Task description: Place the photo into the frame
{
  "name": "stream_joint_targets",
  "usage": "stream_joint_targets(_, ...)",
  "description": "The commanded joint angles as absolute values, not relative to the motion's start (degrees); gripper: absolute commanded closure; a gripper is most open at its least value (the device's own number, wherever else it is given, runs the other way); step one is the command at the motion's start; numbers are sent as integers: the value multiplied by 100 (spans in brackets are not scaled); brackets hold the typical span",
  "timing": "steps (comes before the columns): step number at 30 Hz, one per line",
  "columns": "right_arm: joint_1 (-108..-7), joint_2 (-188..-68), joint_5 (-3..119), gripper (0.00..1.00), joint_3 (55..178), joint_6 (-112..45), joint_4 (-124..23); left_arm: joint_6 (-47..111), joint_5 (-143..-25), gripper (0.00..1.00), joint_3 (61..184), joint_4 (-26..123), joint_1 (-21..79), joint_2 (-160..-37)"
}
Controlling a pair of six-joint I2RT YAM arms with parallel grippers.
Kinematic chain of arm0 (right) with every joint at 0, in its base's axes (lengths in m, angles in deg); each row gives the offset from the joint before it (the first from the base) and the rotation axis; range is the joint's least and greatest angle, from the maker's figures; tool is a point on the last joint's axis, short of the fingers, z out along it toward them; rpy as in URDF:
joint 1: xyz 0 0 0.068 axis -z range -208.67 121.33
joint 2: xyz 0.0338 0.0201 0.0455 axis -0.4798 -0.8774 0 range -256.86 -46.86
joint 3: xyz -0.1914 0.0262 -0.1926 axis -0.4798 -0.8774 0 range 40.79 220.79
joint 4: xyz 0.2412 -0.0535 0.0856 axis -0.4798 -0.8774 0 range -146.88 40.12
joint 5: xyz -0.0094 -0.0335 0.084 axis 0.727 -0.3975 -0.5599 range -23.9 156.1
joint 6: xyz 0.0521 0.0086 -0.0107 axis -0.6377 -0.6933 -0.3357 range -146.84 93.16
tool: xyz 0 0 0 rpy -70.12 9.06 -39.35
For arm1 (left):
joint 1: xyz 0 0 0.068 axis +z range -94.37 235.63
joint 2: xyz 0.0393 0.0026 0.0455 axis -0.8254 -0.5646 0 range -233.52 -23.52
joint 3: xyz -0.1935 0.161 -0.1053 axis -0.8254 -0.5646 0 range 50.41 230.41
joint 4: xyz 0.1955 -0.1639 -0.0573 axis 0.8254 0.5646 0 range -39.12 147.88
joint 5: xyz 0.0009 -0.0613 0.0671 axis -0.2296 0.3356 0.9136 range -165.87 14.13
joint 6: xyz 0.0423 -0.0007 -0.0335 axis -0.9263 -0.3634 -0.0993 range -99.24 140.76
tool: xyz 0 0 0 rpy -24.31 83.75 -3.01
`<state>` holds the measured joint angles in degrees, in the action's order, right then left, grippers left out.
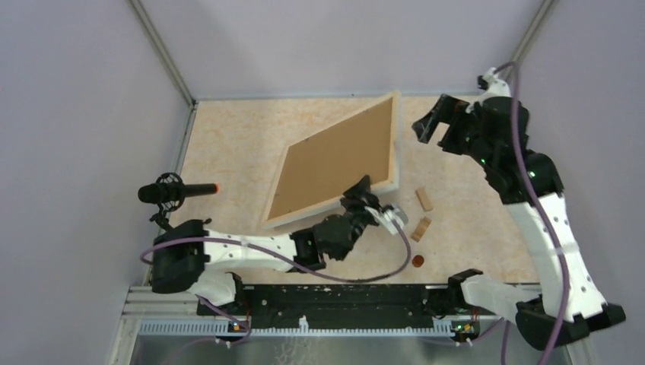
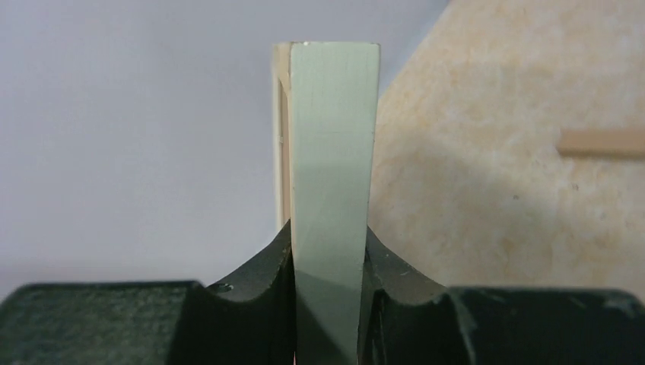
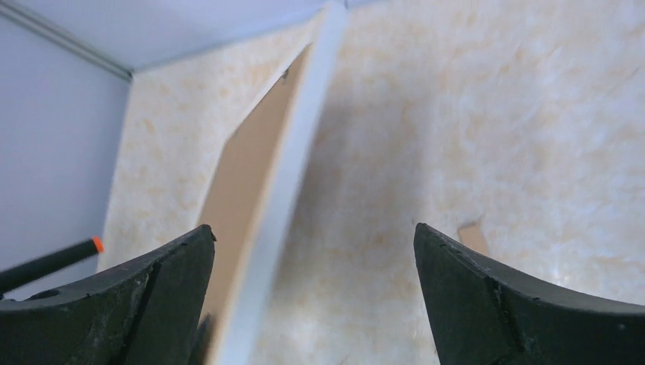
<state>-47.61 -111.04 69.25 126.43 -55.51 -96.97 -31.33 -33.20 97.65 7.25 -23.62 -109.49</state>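
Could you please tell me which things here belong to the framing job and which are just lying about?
Job: photo, frame, left gripper clamping the frame, right gripper open.
Lying about: upper wooden block, lower wooden block, small brown disc, microphone.

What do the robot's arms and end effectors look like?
The left arm and right arm have white links, black joints and purple cables. The left end effector and right end effector have black curved fingers. Green lights show on the right arm.

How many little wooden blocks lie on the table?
2. One pale block lies right of the brown board, the other block just nearer the arms. The board may hide more.
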Motion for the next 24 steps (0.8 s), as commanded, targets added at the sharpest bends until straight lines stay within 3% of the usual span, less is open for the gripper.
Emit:
stream_joint_targets(1,-4733,-10340,7628,1,12763,-5218,-9386,347,-4173,100,10443,1401,-1483,-9901)
stream_joint_targets(13,-4733,-10211,7568,1,11966,-5353,-9180,4288,-5175,100,10081,1001,531,-9172)
stream_joint_targets(20,-4732,-10250,7190,1,11320,-5489,-8850,5770,-4665,100,8967,271,1350,-8652)
stream_joint_targets(24,-4730,-10870,6201,1,10640,-5574,-8261,6570,-4329,100,7760,-358,2104,-8297)
